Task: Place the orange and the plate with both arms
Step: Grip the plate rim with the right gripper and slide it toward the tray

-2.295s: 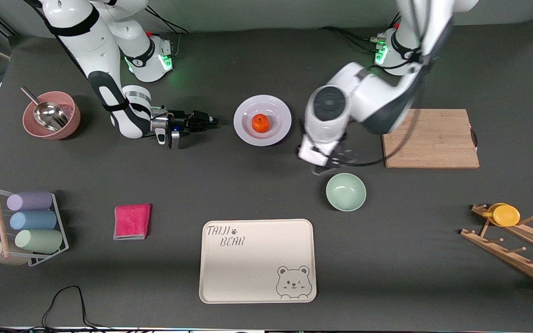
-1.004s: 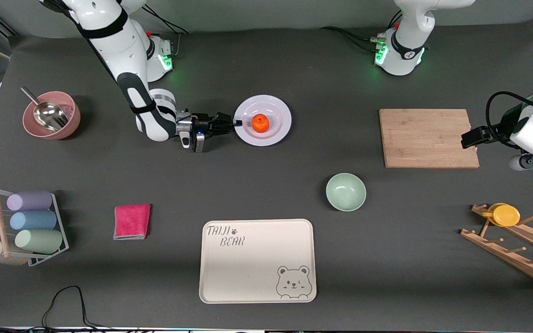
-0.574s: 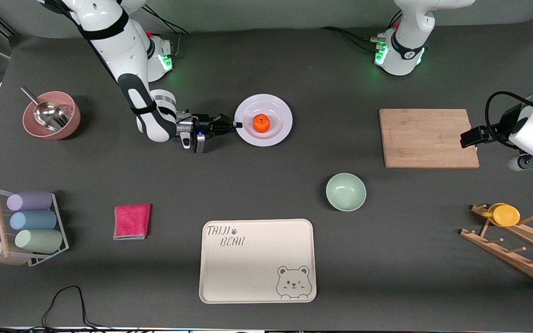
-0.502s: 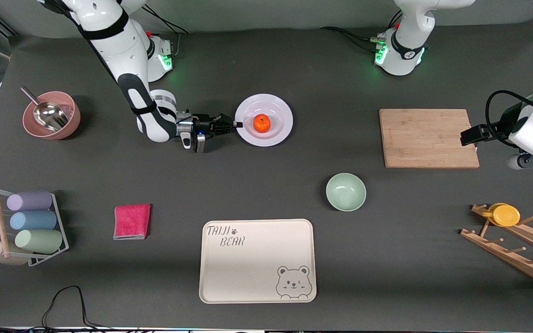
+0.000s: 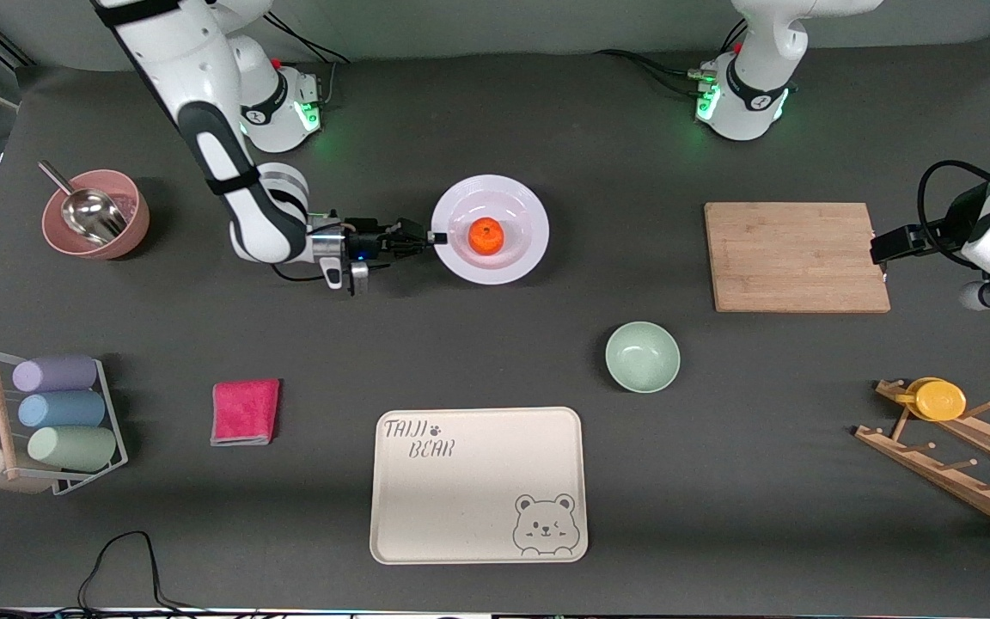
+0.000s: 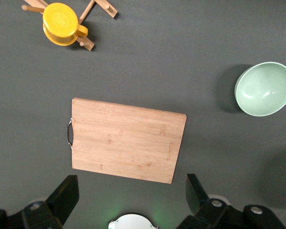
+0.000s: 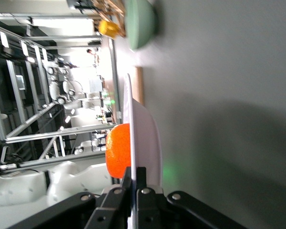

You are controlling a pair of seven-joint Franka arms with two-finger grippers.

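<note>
At the right arm's end of the table, toward the edge where the bases stand, a pink round bowl (image 5: pixel 96 213) holds a metal scoop (image 5: pixel 87 211). Toward the edge nearest the front camera at that same end, a white wire rack (image 5: pixel 48 421) carries lavender, blue and green pastel cylinders, and a folded magenta cloth (image 5: pixel 245 412) lies beside it.

The black two-finger right gripper (image 5: pixel 433 238) reaches in level from the right arm's end, its fingers (image 7: pixel 142 191) pressed together on the rim of the round glossy white plate (image 5: pixel 522 255). The wrist view shows the plate (image 7: pixel 150 138) edge-on, pinched between them and clear of the dark tabletop. The small round bright-orange fruit, the orange (image 5: pixel 486 235), sits in the plate's middle, over the central part of the table, closer to the base edge.

A cream rectangular tray printed with a bear (image 5: pixel 478 485) lies by the middle of the camera-side edge. A mint-green bowl (image 5: pixel 642 357) stands between it and a bamboo cutting board (image 5: pixel 796 256).

The black left gripper (image 6: pixel 131 196) waits high over the board at the left arm's end, its fingers spread wide and empty. In the camera-side corner there, a yellow disc-shaped cup (image 5: pixel 938 399) rests on a slanted wooden peg rack (image 5: pixel 959 460).
</note>
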